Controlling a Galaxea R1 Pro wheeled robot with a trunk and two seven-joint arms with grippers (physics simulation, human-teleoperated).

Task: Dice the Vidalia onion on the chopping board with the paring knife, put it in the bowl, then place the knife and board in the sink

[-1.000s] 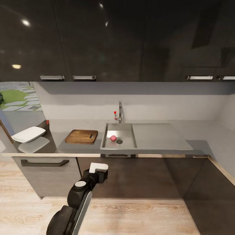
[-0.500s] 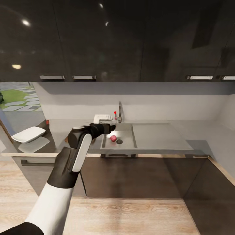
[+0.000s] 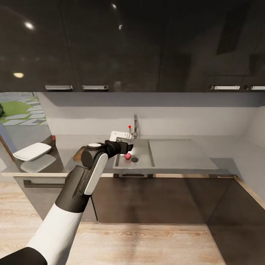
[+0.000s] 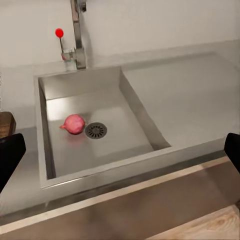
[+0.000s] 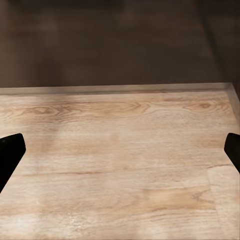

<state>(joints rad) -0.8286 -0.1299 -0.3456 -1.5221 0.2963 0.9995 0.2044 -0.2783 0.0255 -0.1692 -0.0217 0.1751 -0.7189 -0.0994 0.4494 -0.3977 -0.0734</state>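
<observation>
one onion (image 4: 74, 124), sink (image 4: 130, 100), left gripper (image 4: 120, 155) spread

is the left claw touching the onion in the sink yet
Apart. The left wrist view shows the left claw wide open, well short of the onion lying beside the drain.

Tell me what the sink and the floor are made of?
The sink looks like brushed stainless steel: grey, with a soft sheen and folded flat walls around a round drain. The floor looks like light wood planks, going by the grain lines and seams between boards, though it could be a wood-look surface.
</observation>
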